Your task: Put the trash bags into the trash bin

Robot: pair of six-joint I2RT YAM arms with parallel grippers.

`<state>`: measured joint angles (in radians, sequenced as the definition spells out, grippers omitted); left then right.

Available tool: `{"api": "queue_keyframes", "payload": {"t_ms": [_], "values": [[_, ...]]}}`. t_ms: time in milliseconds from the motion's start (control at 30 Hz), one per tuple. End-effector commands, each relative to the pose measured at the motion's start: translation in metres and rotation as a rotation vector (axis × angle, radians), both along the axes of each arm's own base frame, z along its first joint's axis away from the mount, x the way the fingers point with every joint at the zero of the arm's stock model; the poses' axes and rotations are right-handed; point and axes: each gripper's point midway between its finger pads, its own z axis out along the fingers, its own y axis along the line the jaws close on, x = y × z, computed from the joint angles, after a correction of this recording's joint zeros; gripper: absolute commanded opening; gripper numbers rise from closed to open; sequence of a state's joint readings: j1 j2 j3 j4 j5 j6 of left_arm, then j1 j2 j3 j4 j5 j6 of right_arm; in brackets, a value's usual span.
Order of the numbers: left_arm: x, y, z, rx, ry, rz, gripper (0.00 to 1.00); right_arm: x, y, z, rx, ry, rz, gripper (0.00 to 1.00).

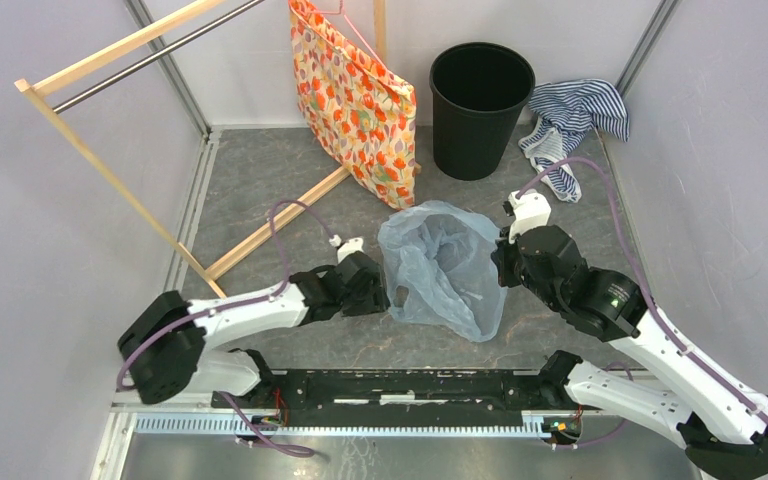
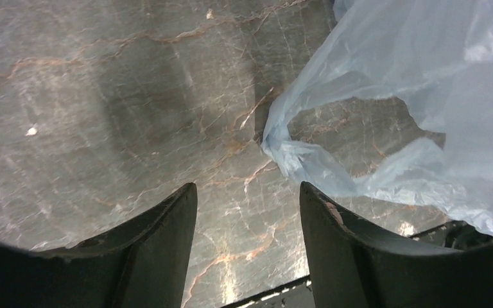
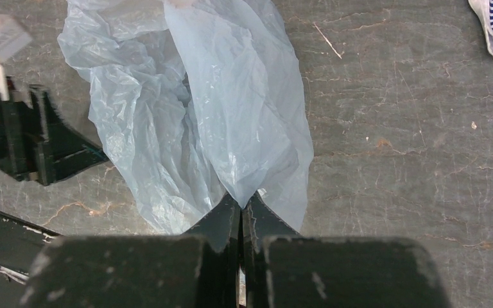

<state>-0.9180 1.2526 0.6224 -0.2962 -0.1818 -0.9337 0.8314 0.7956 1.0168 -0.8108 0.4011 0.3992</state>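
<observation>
Left gripper [image 2: 247, 192]: jaws wide, nothing between them, low over the surface [image 2: 103, 96]. The trash bag [image 3: 231, 96] lies crumpled just to its right, between both arms. Right gripper [image 3: 241, 204]: jaws pinched together on the bag's near edge. The trash bin [image 1: 480, 100] stands upright well beyond both, apart from the bag.

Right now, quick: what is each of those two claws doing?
Left gripper: open, holding nothing; the trash bag lies just beside it.
Right gripper: shut, pinching the trash bag.
</observation>
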Motion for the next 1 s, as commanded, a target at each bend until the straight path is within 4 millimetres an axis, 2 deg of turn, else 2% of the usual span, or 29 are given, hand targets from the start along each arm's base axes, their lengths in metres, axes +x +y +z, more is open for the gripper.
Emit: {"api": "queue_keyframes", "payload": {"t_ms": [0,200,367,467,533,600,700,800,967], "values": [[0.031,-0.023,0.011,0.046,-0.097,-0.013,0.68,0.000,0.003,0.009,0.046,-0.026,-0.004,0.00],[0.041,-0.040,-0.009,0.091,-0.101,-0.035,0.71,-0.001,0.001,0.010,0.047,-0.028,-0.007,0.00],[0.045,-0.039,-0.029,0.206,-0.121,-0.020,0.69,-0.002,-0.002,0.011,0.045,-0.029,-0.009,0.00],[0.046,-0.031,-0.042,0.284,-0.126,0.018,0.61,-0.003,-0.005,0.016,0.046,-0.036,-0.018,0.00],[0.047,-0.021,-0.050,0.327,-0.127,0.049,0.49,-0.003,-0.008,0.021,0.047,-0.044,-0.027,0.00],[0.049,-0.013,-0.049,0.351,-0.142,0.071,0.37,-0.004,-0.012,0.029,0.047,-0.053,-0.037,0.00],[0.053,-0.002,-0.034,0.347,-0.162,0.093,0.19,-0.005,-0.019,0.038,0.040,-0.066,-0.054,0.00],[0.054,0.005,-0.001,0.296,-0.209,0.108,0.03,-0.007,-0.024,0.048,0.038,-0.080,-0.062,0.00],[0.048,0.019,0.069,0.178,-0.306,0.122,0.02,-0.008,-0.025,0.049,0.017,-0.076,-0.053,0.00]]}}
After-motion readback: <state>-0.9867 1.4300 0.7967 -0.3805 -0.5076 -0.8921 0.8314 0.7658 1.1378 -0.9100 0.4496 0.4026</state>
